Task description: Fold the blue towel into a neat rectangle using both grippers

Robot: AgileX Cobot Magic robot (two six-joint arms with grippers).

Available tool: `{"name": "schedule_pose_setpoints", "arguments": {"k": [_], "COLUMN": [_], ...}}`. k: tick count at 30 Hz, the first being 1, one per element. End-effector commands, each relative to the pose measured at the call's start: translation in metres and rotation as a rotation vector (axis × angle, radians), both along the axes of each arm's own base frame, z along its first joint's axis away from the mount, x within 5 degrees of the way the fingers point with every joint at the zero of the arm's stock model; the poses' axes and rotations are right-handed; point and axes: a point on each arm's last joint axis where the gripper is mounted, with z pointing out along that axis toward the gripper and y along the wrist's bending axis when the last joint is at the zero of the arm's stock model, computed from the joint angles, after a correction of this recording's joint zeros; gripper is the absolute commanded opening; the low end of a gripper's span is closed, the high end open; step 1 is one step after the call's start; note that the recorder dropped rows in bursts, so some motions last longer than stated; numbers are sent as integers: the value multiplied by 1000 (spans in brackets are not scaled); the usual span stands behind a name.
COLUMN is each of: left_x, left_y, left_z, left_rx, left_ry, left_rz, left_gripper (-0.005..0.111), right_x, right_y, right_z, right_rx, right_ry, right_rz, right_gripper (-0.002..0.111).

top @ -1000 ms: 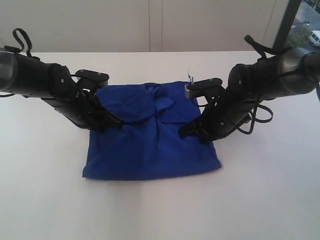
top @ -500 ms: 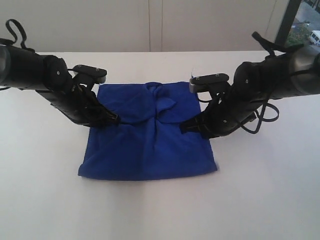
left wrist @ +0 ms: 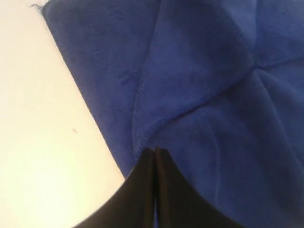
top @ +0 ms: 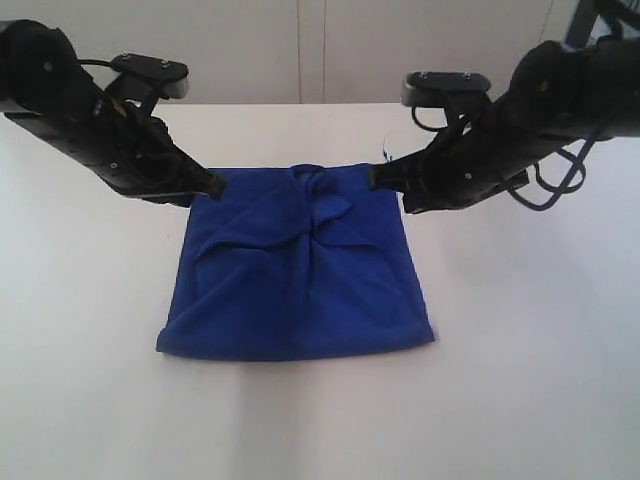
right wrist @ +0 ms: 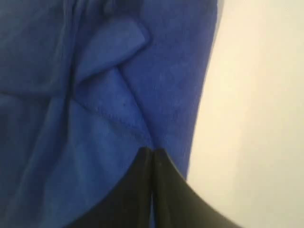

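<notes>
Both arms have risen above the desk (top: 520,360). My left pincer (top: 212,185) and right pincer (top: 376,178) are fully closed, each empty above the blue towel (top: 300,285), which lies mid-desk. This fold seems nearly laid, but wrinkled.

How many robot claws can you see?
2. The left gripper hovers empty above the blue towel at its far left corner; the right gripper hovers empty above its far right corner. No others show.
</notes>
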Motion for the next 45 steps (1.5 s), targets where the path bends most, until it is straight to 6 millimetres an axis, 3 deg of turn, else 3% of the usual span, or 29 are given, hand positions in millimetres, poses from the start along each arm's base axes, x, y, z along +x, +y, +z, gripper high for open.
{"name": "schedule_pose_setpoints", "arguments": {"k": [1, 6, 15, 21, 31, 39, 45], "left_x": [-13, -20, -37, -40, -40, -38, -38], "left_y": [4, 6, -9, -14, -15, -15, -15], "left_z": [6, 14, 23, 23, 23, 23, 23], "left_rx": [14, 1, 6, 9, 5, -1, -1], "left_ry": [74, 95, 111, 108, 99, 84, 84], "left_rz": [-5, 12, -54, -73, -71, -68, -68], "left_gripper": [0, 0, 0, 0, 0, 0, 0], "right_x": [14, 35, 71, 90, 105, 110, 110], "right_y": [-13, -18, -3, 7, 18, 19, 20], "right_z": [10, -4, -42, -51, -73, -86, -94], "right_rx": [125, 237, 372, 383, 390, 388, 385], "right_ry": [3, 45, 102, 88, 114, 134, 152], "right_rz": [-6, -36, -89, -82, -96, -106, -109], "right_gripper": [0, 0, 0, 0, 0, 23, 27]}}
